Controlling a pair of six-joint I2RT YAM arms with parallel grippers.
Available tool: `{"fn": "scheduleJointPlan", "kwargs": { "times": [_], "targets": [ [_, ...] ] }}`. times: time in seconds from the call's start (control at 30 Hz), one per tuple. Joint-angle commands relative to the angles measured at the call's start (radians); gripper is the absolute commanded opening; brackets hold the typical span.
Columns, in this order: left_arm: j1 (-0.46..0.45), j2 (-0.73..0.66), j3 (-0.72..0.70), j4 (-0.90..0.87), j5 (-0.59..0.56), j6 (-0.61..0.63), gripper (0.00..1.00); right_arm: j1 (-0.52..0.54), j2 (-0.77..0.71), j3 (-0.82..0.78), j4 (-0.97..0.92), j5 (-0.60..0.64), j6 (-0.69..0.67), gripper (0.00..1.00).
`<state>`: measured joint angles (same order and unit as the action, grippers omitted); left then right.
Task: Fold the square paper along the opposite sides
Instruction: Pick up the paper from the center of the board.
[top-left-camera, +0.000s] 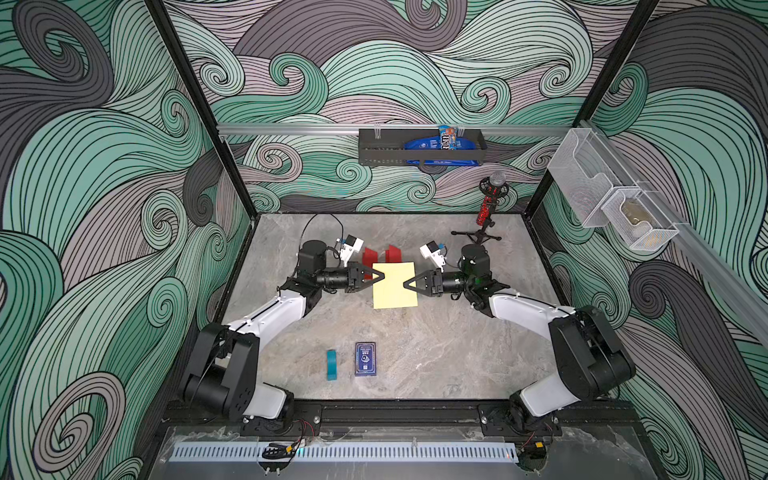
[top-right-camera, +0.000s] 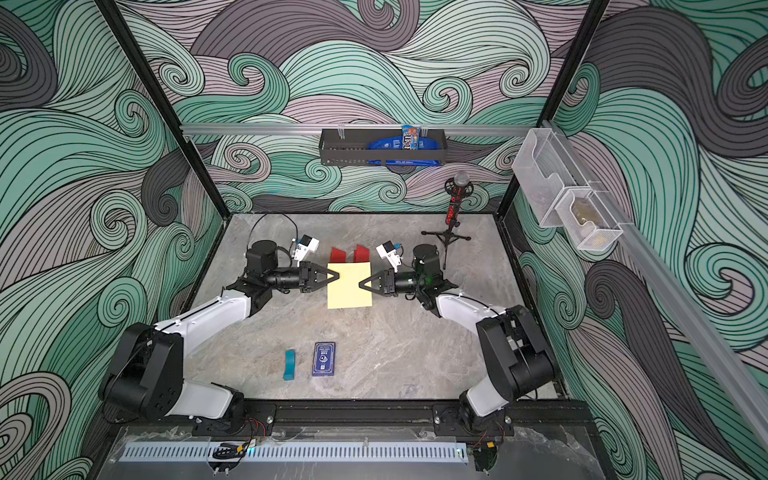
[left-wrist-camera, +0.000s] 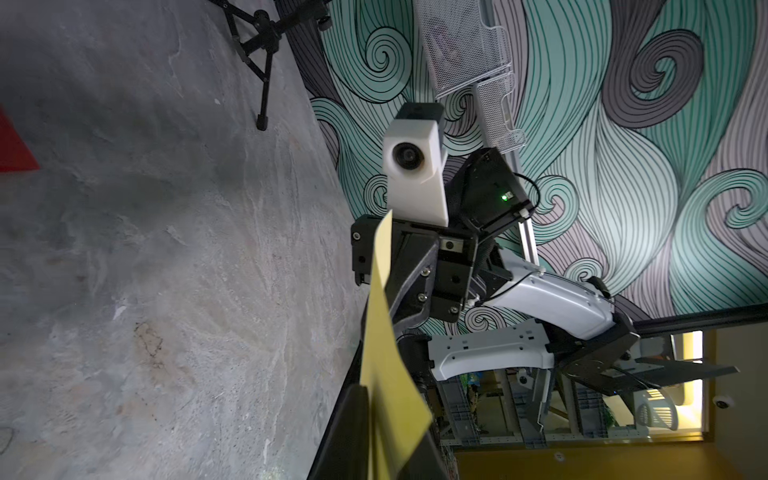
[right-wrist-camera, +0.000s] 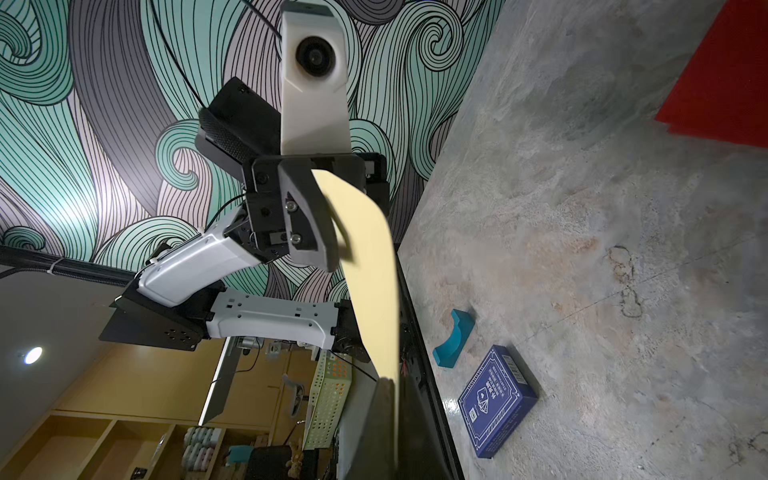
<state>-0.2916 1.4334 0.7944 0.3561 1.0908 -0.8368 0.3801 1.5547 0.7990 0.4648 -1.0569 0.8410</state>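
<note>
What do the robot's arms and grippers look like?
The left arm and right arm match: white shells between chunky black joints. The left gripper and right gripper are black tapering triangles, each with a white camera block.

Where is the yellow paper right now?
In both top views the yellow paper is mid-table, pinched between the left fingers and right fingers, red pieces just behind it.

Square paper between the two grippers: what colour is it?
The paper is plain pale yellow with no print; it shows best in a top view.
</note>
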Motion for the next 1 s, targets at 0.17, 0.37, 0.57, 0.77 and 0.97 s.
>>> {"fn": "scheduleJointPlan", "kwargs": {
  "times": [0.17, 0.37, 0.57, 0.77, 0.97],
  "targets": [
    [0.008, 0.022, 0.046, -0.093, -0.017, 0.065, 0.00, -0.013, -0.032, 0.017, -0.030, -0.025, -0.043, 0.11],
    [0.015, -0.005, 0.086, -0.147, -0.006, 0.062, 0.00, -0.027, 0.002, -0.004, 0.002, 0.091, -0.102, 0.37],
    [0.017, -0.056, 0.054, 0.072, 0.073, -0.115, 0.00, -0.023, 0.123, -0.017, 0.132, 0.144, -0.085, 0.38],
    [0.023, -0.050, -0.004, 0.339, 0.103, -0.314, 0.00, 0.034, 0.165, -0.023, 0.241, 0.118, -0.013, 0.41],
    [0.031, -0.029, -0.016, 0.377, 0.100, -0.325, 0.00, 0.065, 0.156, -0.130, 0.772, 0.044, 0.372, 0.41]
  ]
}}
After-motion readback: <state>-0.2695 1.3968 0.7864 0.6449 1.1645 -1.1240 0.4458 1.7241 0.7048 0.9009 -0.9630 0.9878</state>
